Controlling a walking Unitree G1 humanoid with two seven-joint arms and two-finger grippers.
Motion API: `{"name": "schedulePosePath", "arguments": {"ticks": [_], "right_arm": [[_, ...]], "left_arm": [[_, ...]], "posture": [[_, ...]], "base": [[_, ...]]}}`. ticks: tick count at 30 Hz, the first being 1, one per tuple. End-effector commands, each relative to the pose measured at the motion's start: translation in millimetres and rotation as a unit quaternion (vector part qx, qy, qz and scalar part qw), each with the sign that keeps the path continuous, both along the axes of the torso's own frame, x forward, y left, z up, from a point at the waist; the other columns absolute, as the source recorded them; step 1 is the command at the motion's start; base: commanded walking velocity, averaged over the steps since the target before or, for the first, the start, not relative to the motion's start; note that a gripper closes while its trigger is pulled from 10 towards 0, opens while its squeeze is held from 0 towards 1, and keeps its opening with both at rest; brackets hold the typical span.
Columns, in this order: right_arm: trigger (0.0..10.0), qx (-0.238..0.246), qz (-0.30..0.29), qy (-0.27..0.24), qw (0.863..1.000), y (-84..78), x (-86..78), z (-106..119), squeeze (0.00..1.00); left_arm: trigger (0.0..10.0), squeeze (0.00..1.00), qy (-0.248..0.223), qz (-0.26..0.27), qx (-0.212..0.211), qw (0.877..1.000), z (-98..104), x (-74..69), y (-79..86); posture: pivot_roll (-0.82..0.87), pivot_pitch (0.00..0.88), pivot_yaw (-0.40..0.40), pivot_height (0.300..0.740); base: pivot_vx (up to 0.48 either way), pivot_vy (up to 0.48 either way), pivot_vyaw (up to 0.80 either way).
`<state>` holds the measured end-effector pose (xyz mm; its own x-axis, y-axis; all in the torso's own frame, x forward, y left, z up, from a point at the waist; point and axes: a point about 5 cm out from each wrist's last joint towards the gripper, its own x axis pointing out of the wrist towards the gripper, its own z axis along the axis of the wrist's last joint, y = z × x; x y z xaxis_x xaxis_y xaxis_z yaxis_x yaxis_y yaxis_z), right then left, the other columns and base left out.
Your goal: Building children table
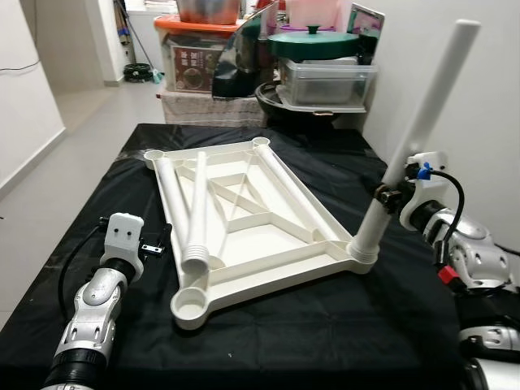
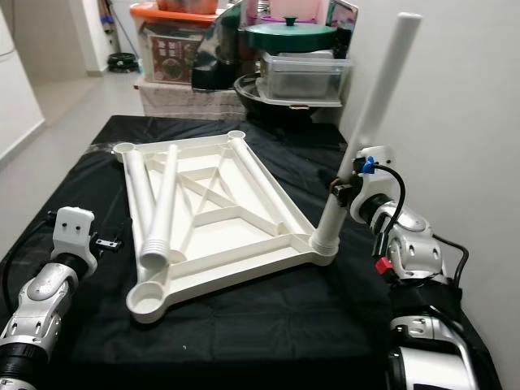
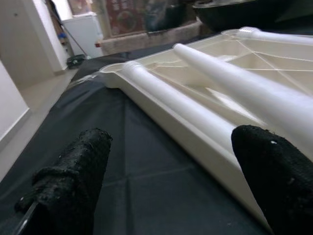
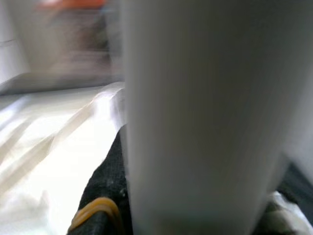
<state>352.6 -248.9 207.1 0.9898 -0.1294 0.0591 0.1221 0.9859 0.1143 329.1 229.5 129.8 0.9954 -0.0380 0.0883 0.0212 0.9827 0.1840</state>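
A white table top (image 1: pixel 244 215) lies upside down on the black-covered table (image 1: pixel 341 325). One white leg (image 1: pixel 414 138) stands tilted in the near right corner socket (image 1: pixel 363 252), and my right gripper (image 1: pixel 388 197) is shut on its lower part. The leg (image 4: pixel 205 112) is close up in the right wrist view. Two loose legs (image 1: pixel 188 203) lie along the frame's left side, and a third (image 1: pixel 280 175) lies along its right side. My left gripper (image 1: pixel 154 246) is open, held above the cloth just left of the frame, with its fingers (image 3: pixel 73 181) apart and nothing between them.
Empty corner sockets show at near left (image 1: pixel 190 305), far left (image 1: pixel 154 154) and far right (image 1: pixel 261 142). Behind the table stand stacked boxes (image 1: pixel 199 57), a clear container (image 1: pixel 325 81) and a green lid (image 1: pixel 313 41). A white wall (image 1: pixel 487 106) runs close on the right.
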Motion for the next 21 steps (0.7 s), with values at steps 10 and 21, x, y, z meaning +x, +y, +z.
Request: {"name": "schedulePosePath", "arguments": {"ticks": [10, 21], "right_arm": [[10.0, 0.072, 0.073, 0.016, 0.995, 106.4, -32.3, -13.0, 0.0], [10.0, 0.013, 0.366, -0.092, 0.926, 96.2, -56.1, 56.7, 0.0]], "left_arm": [[10.0, 0.0, 0.01, -0.011, 0.0, 1.0, -3.0, 2.1, -4.2], [10.0, 0.0, 0.008, -0.005, -0.002, 1.0, -3.8, 1.3, -2.5]], "posture": [[0.02, 0.0, -0.07, 0.74], [0.02, 0.0, -0.077, 0.74]], "base": [[0.0, 0.0, 0.0], [0.0, 0.0, 0.0]]}}
